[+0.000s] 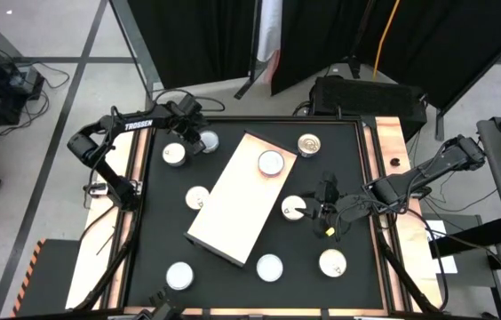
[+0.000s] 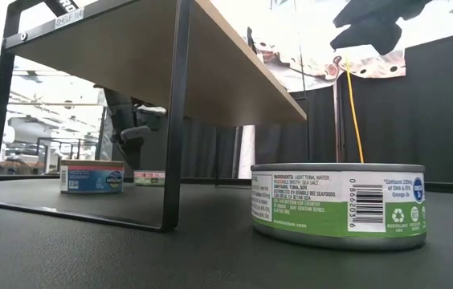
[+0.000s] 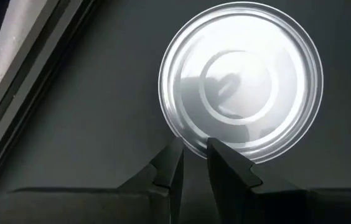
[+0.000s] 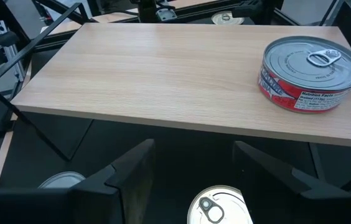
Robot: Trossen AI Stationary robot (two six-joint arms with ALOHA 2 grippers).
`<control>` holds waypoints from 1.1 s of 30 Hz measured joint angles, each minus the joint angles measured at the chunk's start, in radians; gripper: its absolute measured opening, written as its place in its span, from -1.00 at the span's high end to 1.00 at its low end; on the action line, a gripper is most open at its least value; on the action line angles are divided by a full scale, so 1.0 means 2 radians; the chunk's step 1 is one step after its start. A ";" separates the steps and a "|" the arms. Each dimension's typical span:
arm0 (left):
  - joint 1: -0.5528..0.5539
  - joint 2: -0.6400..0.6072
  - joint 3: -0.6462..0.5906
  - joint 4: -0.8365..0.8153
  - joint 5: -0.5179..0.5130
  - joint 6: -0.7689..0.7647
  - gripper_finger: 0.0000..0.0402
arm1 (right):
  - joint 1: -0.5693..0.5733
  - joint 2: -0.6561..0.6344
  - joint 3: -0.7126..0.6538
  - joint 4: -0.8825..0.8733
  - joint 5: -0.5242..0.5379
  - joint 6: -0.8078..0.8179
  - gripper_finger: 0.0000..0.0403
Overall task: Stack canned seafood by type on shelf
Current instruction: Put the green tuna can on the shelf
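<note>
The shelf (image 1: 242,197) lay slantwise across the table with one red-labelled tin (image 4: 310,73) on its top, the other tins scattered on the black surface around it. The right gripper (image 4: 194,163) hung spread wide above a tin (image 4: 220,207) beside the shelf; it should descend centred. The left gripper (image 3: 191,163), nearly closed and empty, hovered over another tin (image 3: 241,79). Most labels were unreadable from above, hiding types.

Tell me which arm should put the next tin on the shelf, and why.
Right, probably. The right gripper hangs open over a tin beside the shelf. The left gripper looks nearly closed at its tin's rim, farther away.
</note>
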 joint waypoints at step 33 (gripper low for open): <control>0.006 -0.001 0.000 -0.001 -0.023 -0.039 0.96 | 0.000 0.000 0.000 0.000 0.000 -0.011 -0.04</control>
